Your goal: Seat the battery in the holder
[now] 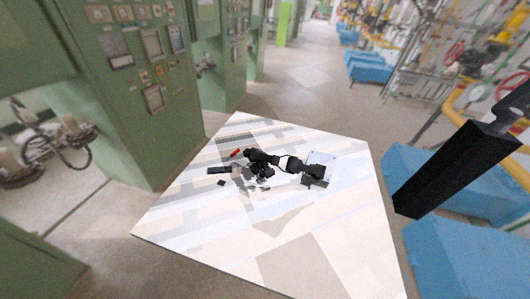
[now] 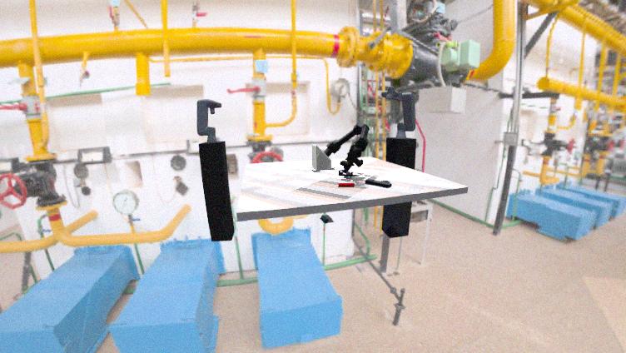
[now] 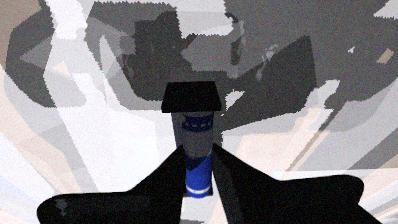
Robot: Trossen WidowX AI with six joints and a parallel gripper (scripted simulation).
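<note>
Apparently, the gripper (image 1: pixel 263 178) (image 2: pixel 345 173) (image 3: pixel 197 149) is nearly closed, gripping the blue battery (image 3: pixel 199 175); probably rigid, slick and light, it wants a mid-barrel hold.

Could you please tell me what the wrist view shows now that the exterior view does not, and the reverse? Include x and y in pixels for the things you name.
Only wrist: the blue battery (image 3: pixel 199 172) lengthwise between the hand's (image 3: pixel 198 150) fingers, with its white band readable.
Only exterior: a red cylinder (image 2: pixel 346 185), a long black object (image 2: pixel 378 182) and the arm's upper links (image 2: pixel 361 131).
Both: the hand (image 2: pixel 345 172) and the patterned table top (image 2: pixel 271 203) (image 3: pixel 130 160).
</note>
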